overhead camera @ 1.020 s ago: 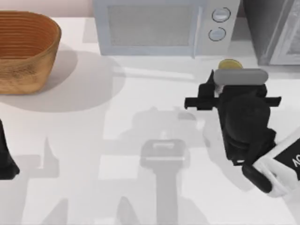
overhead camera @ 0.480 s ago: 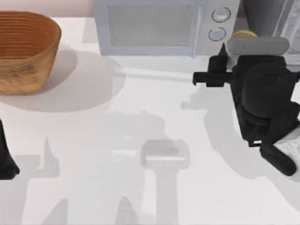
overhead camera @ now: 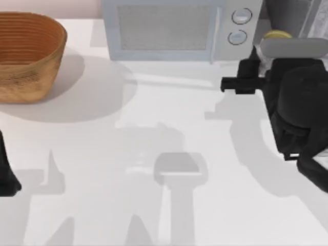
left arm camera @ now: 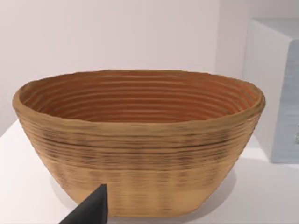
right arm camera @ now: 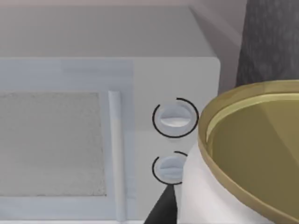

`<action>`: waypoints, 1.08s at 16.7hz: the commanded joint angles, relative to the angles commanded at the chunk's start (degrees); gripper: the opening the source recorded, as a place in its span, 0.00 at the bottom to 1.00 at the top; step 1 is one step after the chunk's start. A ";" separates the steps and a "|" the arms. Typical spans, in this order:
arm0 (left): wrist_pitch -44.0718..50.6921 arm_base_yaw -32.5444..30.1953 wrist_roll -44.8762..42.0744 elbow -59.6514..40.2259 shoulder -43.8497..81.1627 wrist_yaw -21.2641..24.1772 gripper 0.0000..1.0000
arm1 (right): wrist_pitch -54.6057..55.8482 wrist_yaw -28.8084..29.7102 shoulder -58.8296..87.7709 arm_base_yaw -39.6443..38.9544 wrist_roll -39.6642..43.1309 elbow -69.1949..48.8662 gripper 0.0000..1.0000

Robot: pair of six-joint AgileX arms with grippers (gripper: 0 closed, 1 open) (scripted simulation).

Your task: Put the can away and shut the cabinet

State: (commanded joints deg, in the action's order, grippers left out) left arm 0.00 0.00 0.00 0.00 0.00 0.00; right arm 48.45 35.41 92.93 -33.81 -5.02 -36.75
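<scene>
Left of the microwave [overhead camera: 164, 31], the left end effector [overhead camera: 6, 174] idles in front of the basket [overhead camera: 28, 54], grip state untellable, while right of it the right end effector [overhead camera: 279, 48] clasps the can [overhead camera: 277, 35] lid-up, carried toward the cabinet [overhead camera: 297, 15] for stowing.

Simulated kitchen: microwave [overhead camera: 174, 31], wicker basket [overhead camera: 28, 54], cabinet [overhead camera: 297, 15].

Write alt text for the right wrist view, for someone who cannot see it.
A white can with a dull gold lid sits close to the camera, held up in front of a light grey microwave. The microwave's two round knobs show just beside the can's rim, and a dark grey speckled cabinet rises behind the can.
</scene>
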 joint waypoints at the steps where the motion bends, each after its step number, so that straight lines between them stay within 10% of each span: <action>1: 0.00 0.00 0.00 0.00 0.00 0.00 1.00 | -1.12 -0.82 -2.10 0.75 0.12 0.85 0.00; 18: 0.00 0.00 0.00 0.00 0.00 0.00 1.00 | -37.57 -27.35 -71.50 26.03 3.94 28.55 0.00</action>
State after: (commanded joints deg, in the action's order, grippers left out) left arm 0.00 0.00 0.00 0.00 0.00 0.00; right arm 10.88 8.06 21.43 -7.77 -1.08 -8.21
